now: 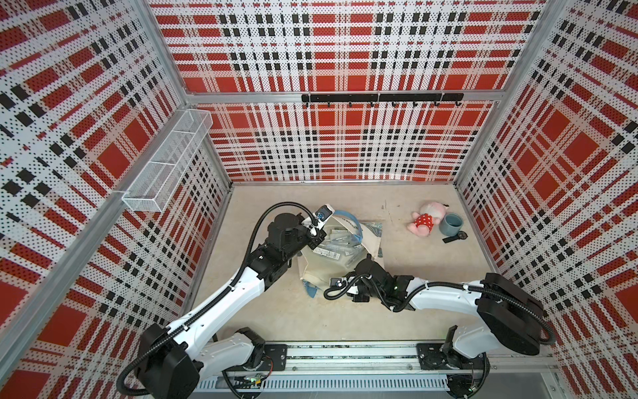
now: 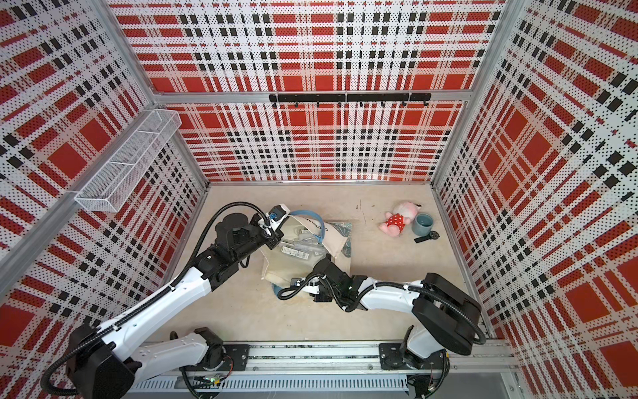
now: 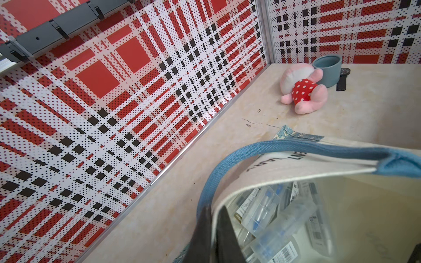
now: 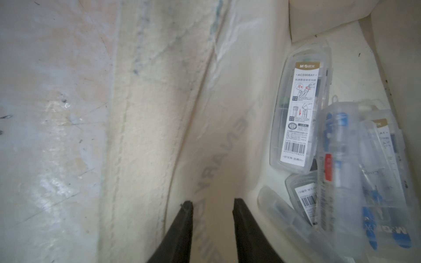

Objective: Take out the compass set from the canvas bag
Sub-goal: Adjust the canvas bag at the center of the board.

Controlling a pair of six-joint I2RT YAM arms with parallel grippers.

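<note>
- Beige tabletop [image 1: 408, 255]: left gripper [image 3: 214, 216] pinches 10 o'clock rim of cream blue-handled canvas bag [image 1: 319, 271].
- Half-open, empty right gripper [image 4: 213, 205]; slick clear plastic compass cases [image 4: 298, 109] might squirt out.

Lab test cell: perforated plaid walls [image 1: 345, 148] in aluminium framing [image 1: 241, 98].

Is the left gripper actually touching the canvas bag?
Touching. The left wrist view shows the left gripper shut on the rim of the canvas bag, pinching the cloth.
</note>
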